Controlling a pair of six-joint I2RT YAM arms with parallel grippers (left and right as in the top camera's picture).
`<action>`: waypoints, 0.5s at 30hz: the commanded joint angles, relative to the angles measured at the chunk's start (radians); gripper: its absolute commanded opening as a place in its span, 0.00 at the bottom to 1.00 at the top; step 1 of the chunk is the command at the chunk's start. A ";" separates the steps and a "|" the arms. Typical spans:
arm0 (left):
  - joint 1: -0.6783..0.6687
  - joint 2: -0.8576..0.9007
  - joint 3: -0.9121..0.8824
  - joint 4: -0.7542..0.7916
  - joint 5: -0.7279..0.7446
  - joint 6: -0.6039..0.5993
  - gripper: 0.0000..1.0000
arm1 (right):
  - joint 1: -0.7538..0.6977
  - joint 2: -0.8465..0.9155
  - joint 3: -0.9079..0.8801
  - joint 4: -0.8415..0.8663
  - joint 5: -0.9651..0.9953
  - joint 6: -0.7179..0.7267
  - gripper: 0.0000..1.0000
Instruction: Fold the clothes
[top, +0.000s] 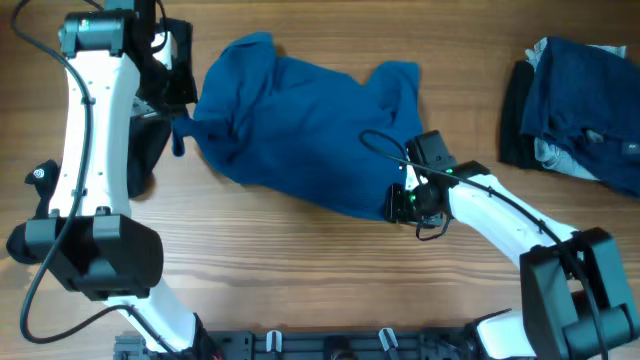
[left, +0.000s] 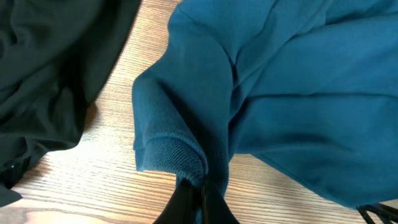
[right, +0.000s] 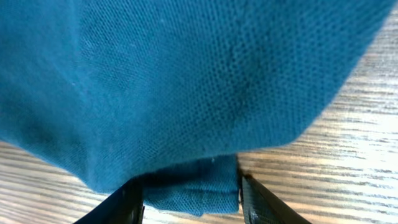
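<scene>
Risk notes. Blue T-shirt (top: 300, 120) lies mid-table loosely laid out with some creases, not yet spread flat or folded. Black garment (top: 150, 150) sits at the far left under the left arm, and a pile of dark and grey clothes (top: 585, 100) sits well apart at the far right.

Left gripper (left: 198, 198) is pinched tight on the shirt's left end, just below a ribbed cuff (left: 177, 155). Right gripper (right: 189, 194) is at the shirt's near-right edge with its jaws standing part-way apart. A small fold of blue cloth (right: 193, 186) lies between them on the table (top: 300, 290), and it looks unsqueezed (whether the pads brush the fold's sides I cannot tell).

What could go wrong, as I judge it:
- If the left arm pulls now, only one end is held. The shirt would likely drag as a lump and bunch up.
- The left pinch is close to the cuff edge, so a sharp tug could slip the cloth out.
- If the right jaws close where they are, they may catch only this small doubled fold and not the true hem or corner, which would skew the layout.
- The black garment lies touching or just beside the shirt's left end. A sweep to the left could snag it and drag it along.
</scene>
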 joint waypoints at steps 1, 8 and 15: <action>-0.006 -0.016 -0.010 0.003 -0.024 -0.039 0.04 | 0.004 0.000 -0.031 0.050 -0.020 0.019 0.51; -0.006 -0.016 -0.010 -0.016 -0.025 -0.047 0.04 | 0.006 0.009 -0.031 0.057 -0.094 0.066 0.04; -0.013 -0.016 -0.010 -0.133 -0.025 -0.085 0.04 | -0.100 -0.232 0.072 -0.200 -0.065 0.001 0.04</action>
